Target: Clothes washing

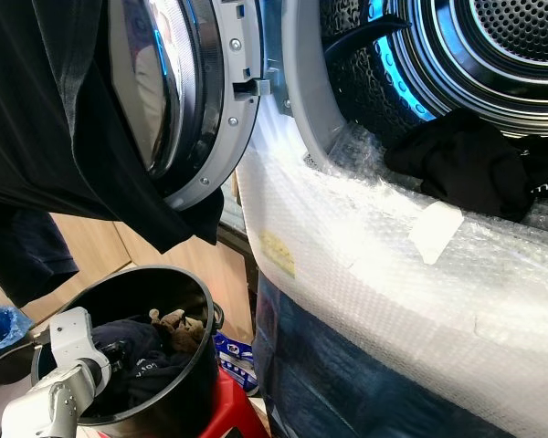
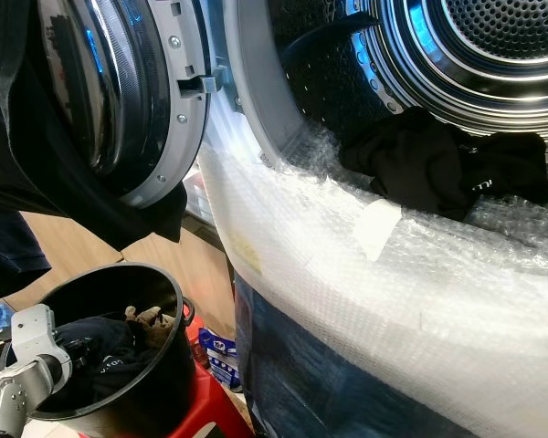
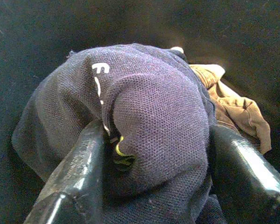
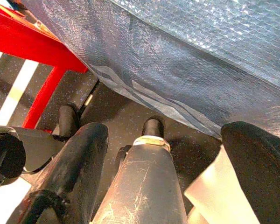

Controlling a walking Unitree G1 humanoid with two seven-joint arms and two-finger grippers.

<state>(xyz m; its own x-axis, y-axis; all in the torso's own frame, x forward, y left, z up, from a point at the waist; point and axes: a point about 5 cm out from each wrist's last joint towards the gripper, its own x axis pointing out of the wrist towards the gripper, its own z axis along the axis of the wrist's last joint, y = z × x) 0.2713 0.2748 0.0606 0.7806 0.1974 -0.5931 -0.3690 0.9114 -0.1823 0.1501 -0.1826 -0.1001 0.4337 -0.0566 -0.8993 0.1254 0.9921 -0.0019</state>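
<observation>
My left gripper [image 3: 156,140] reaches down into a black bucket [image 1: 194,290]. It is open around a bunched navy garment [image 3: 154,102] with white lettering, one black finger [image 3: 79,172] on each side. A brown garment [image 3: 233,107] lies beside the navy one in the bucket. The washing machine's drum [image 1: 493,46] stands open, lit blue inside. A black garment [image 1: 475,160] lies in its mouth, partly over the rim. My right gripper [image 4: 172,140] hangs low by the machine's front, open with nothing between its fingers.
Bubble wrap [image 1: 393,274] covers the washer's front below the opening. The round door [image 1: 178,100] is swung open to the left, and a dark garment [image 1: 55,119] hangs in front of it. The bucket stands on a red stool [image 1: 233,411]. A blue bag [image 1: 0,328] lies far left.
</observation>
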